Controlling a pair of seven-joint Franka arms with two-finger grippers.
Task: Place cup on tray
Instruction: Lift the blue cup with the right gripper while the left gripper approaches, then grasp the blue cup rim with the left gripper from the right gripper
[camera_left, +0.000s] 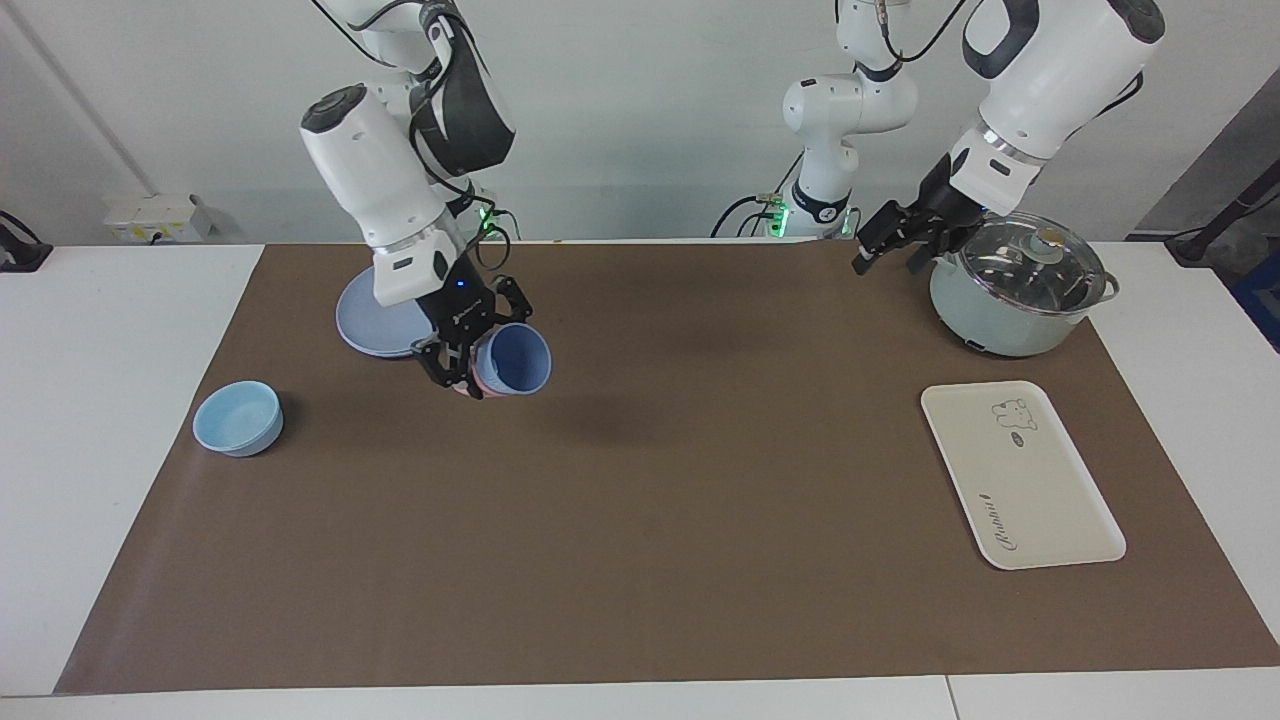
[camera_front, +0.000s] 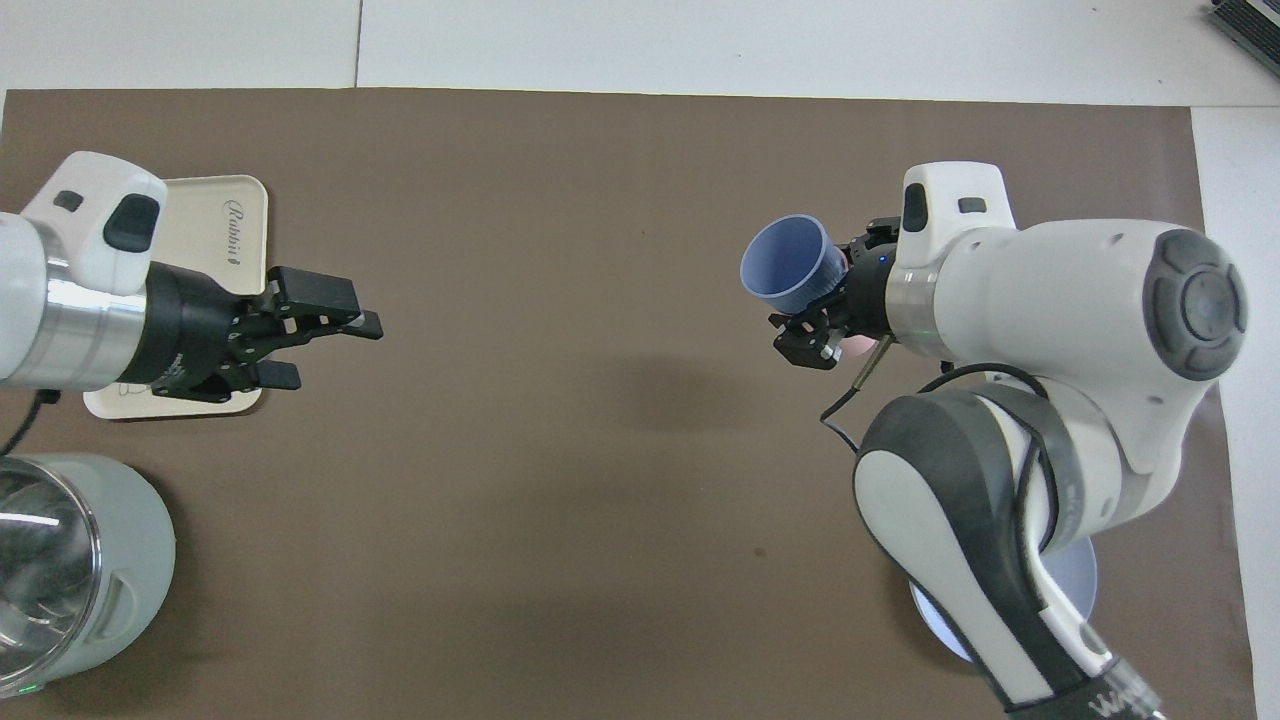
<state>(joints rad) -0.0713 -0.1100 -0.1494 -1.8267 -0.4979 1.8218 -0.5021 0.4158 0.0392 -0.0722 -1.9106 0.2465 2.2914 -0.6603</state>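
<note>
The periwinkle-blue cup (camera_left: 515, 360) (camera_front: 788, 265) hangs in the air, tilted, over the brown mat beside the blue plates. It sits nested in a pink tumbler (camera_left: 479, 384), of which only a sliver shows. My right gripper (camera_left: 483, 358) (camera_front: 825, 312) is shut on this pair. The cream tray (camera_left: 1020, 480) (camera_front: 215, 230) lies flat toward the left arm's end of the table. My left gripper (camera_left: 888, 255) (camera_front: 330, 350) is open, holds nothing, and hangs above the mat beside the pot, partly covering the tray in the overhead view.
A pale-green pot with a glass lid (camera_left: 1020, 290) (camera_front: 70, 570) stands nearer to the robots than the tray. Stacked round blue plates (camera_left: 375, 320) lie under the right arm. A low light-blue bowl (camera_left: 238, 418) sits at the right arm's end.
</note>
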